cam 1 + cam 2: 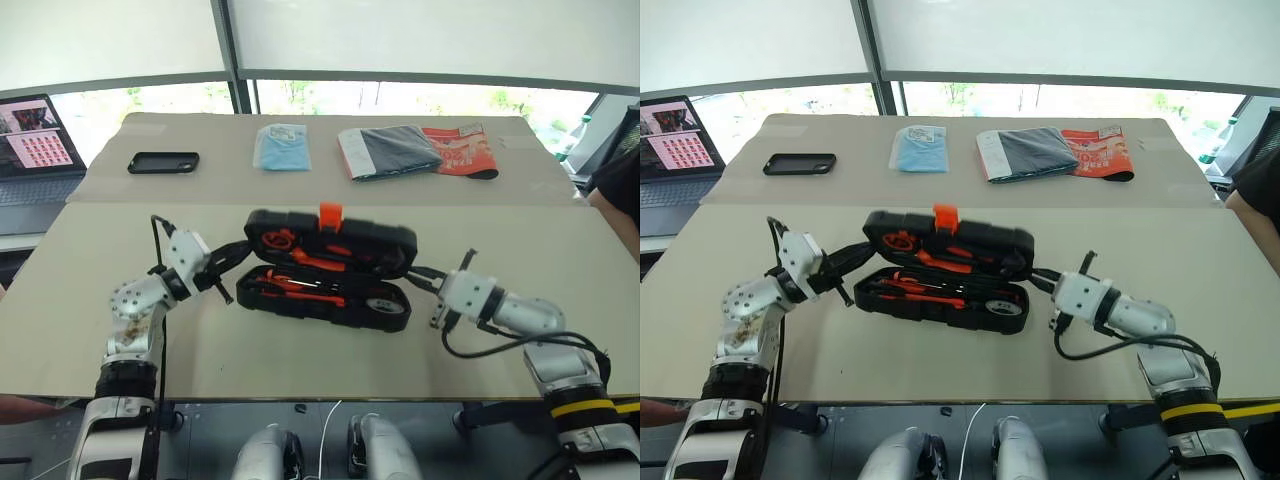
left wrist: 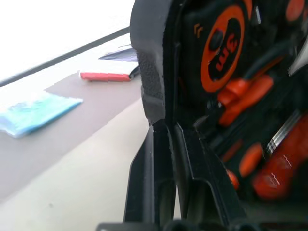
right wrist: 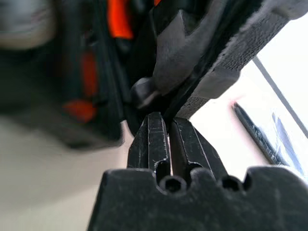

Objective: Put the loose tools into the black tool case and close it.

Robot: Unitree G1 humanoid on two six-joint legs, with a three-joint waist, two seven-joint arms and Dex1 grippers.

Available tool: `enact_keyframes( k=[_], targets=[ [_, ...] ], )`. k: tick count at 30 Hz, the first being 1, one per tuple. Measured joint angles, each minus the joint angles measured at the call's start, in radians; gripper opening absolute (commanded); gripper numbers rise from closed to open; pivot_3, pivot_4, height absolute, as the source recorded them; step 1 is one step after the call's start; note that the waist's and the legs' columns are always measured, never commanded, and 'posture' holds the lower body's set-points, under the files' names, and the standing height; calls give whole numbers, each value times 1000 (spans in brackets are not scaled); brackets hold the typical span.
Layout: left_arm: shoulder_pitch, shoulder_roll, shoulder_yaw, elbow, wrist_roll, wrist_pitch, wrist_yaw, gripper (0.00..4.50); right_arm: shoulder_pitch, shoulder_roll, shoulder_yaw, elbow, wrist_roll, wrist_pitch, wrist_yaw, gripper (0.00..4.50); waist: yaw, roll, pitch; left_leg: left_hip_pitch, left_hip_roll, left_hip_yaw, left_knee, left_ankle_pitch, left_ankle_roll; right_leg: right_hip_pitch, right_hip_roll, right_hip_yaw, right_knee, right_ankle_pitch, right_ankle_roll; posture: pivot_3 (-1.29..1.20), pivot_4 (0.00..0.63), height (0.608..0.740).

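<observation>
The black tool case (image 1: 330,240) lies in the middle of the table, its lid half raised over the base (image 1: 325,300) and the orange latch (image 1: 330,213) on top. Orange-and-black tools (image 1: 300,285) rest in its moulded slots. An orange tape measure (image 2: 224,48) sits in the lid. My left gripper (image 1: 238,252) is at the case's left end, its fingers shut with the tips against the lid's edge (image 2: 151,86). My right gripper (image 1: 418,275) is at the right end, shut, with its tips (image 3: 166,118) just under the lid's corner (image 3: 216,62).
At the back of the table lie a black phone (image 1: 163,162), a blue packet (image 1: 282,147), a folded grey cloth (image 1: 390,152) and a red booklet (image 1: 462,150). A laptop (image 1: 35,140) stands at the far left. A person's arm (image 1: 622,195) shows at the right edge.
</observation>
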Motion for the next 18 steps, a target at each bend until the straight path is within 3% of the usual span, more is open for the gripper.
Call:
enact_keyframes(
  k=[1, 4, 9, 15, 18],
  targets=[
    [21, 0, 2, 4, -13, -8, -1, 0, 3, -24, 1, 39, -21, -58, -4, 1582, 0, 0, 0, 1, 1, 0, -1, 0, 0, 1, 0, 1, 0, 0, 0, 0, 150, 740],
    [65, 24, 9, -3, -49, -37, -29, 876, 12, -52, 6, 148, -85, -192, -35, 2656, -4, -1, 0, 2, 2, 0, -3, 1, 0, 0, 2, 1, 0, -2, -3, 0, 150, 740],
    [153, 88, 17, -2, -76, -22, -85, 2553, 46, -88, -3, 167, -118, -316, -96, 4301, -2, -1, 0, 1, 3, 1, -3, 5, 5, -1, 2, 1, 2, -3, -5, 0, 150, 740],
    [175, 196, 27, 17, -104, 4, -172, 2553, 170, -159, -55, 137, -61, -300, -122, 4301, 20, -2, 0, 1, 2, 0, -3, -1, 1, -1, 0, 1, -1, -3, -5, 0, 150, 740],
    [104, 202, 14, 77, -92, 46, -169, 2612, 285, -188, -56, 32, 129, -139, -39, 3534, 28, -2, 1, -1, 2, -3, -2, -1, 3, 0, -1, 2, -2, -3, -5, 0, 150, 740]
  ],
)
